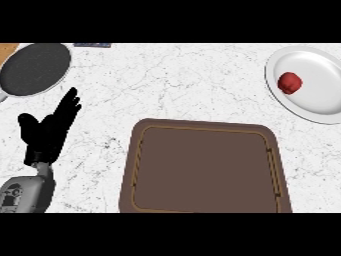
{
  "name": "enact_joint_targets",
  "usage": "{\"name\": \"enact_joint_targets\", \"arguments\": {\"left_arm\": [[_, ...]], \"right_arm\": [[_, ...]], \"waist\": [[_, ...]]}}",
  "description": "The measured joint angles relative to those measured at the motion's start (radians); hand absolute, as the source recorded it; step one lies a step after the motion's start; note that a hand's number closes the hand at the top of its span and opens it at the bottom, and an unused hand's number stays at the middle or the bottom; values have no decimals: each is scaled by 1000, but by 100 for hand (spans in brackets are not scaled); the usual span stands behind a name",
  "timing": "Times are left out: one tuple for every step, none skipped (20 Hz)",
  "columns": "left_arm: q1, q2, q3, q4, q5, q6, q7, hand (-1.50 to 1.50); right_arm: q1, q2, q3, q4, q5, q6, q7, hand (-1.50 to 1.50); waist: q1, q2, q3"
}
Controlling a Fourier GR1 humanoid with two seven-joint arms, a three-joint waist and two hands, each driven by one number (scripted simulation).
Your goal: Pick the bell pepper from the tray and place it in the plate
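A red bell pepper (290, 82) lies on the white plate (328, 95) at the far right of the counter, toward the plate's left side. The brown tray (202, 167) sits in the lower middle with nothing on it. My left hand (49, 130) rests open at the left of the view, fingers pointing up and away, well apart from the tray and the plate. My right hand does not show anywhere in the view.
A dark frying pan (33, 67) with its handle pointing down-left sits at the far left. The white marble counter (173, 85) stretches between pan and plate. Wooden edges show at both upper corners.
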Motion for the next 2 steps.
{"name": "enact_joint_targets", "arguments": {"left_arm": [[-4,0,5,9,2,-1,-8,0],[-6,0,4,10,0,0,-8,0]], "right_arm": [[10,-5,5,-1,4,0,-6,-150],[15,-12,8,-1,6,0,-8,-150]], "waist": [[-1,1,0],[0,2,1]]}}
